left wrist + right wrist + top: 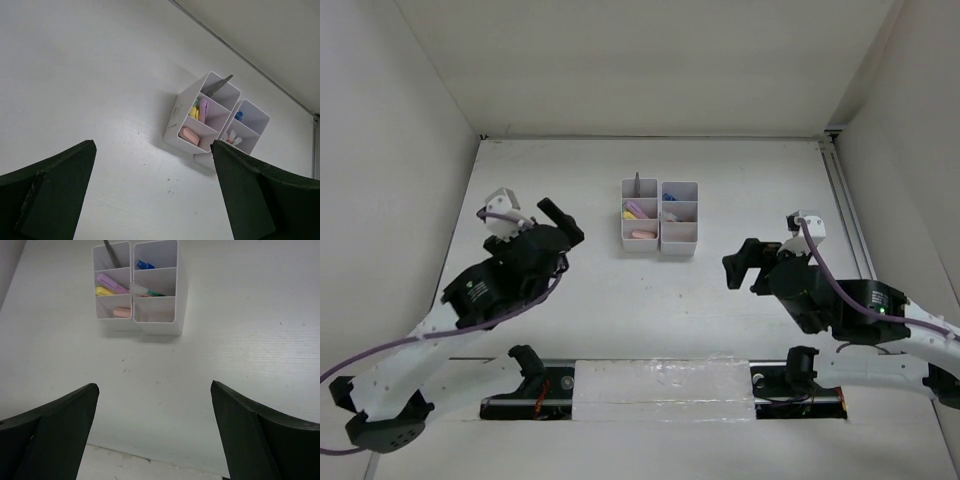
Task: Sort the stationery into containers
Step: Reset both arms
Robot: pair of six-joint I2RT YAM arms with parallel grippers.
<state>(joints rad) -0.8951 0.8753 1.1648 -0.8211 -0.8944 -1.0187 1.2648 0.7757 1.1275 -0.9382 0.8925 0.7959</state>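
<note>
The two joined white containers (pixel 678 244) stand at mid table. Their compartments hold the scissors (pixel 637 184), the pink and yellow highlighters (pixel 634 210), the pink eraser (pixel 643 233), the blue-capped glue bottle (pixel 670 197) and the pens (pixel 672 212). My left gripper (pixel 564 226) is open and empty, left of the containers (pixel 176 117) and apart from them. My right gripper (pixel 740 265) is open and empty, to their near right. The right wrist view shows the containers (pixel 160 327) with the scissors (pixel 111 252), highlighters (pixel 112 283), eraser (pixel 121 312) and glue cap (pixel 145 264) inside.
White walls enclose the table on the left, back and right. A rail (pixel 845 210) runs along the right edge. A taped strip (pixel 660 385) lies between the arm bases at the near edge.
</note>
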